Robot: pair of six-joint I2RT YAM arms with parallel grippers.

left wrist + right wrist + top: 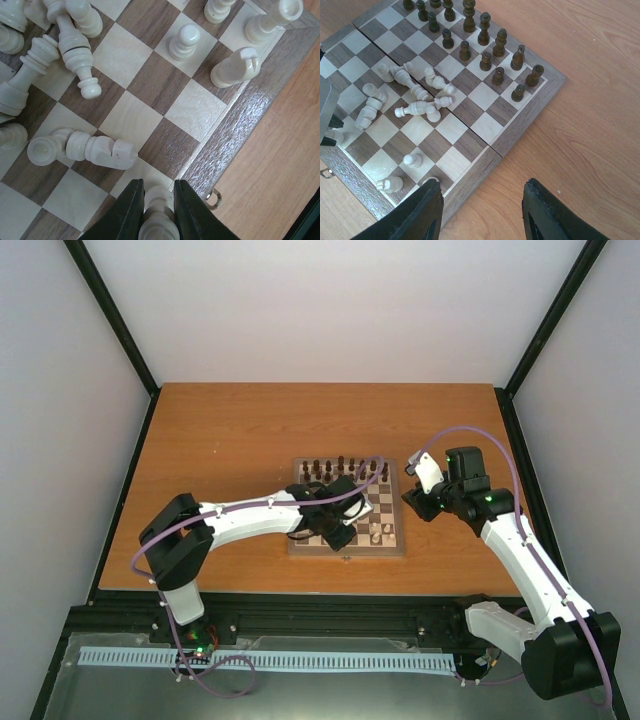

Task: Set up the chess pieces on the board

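The board (pixel 345 551) lies mid-table. Dark chess pieces (pixel 484 29) stand in two rows along its far side. Several cream chess pieces (pixel 415 95) lie toppled in a heap on the middle squares, and a few stand near the right corner, among them a pawn (pixel 183 42) and a knight (pixel 235 67). My left gripper (pixel 159 186) is low over the board's near edge, shut on an upright cream piece (pixel 159 212) at a pale edge square. My right gripper (pixel 482 192) hangs open and holds nothing, just off the board's right border (pixel 470 176) above the bare table.
A small metal latch ring (pixel 214 199) sticks out of the board's near border. Two fallen cream pieces (pixel 95 149) lie one square from my left fingers. The orange-brown table top (pixel 220 440) is framed by black rails and pale walls.
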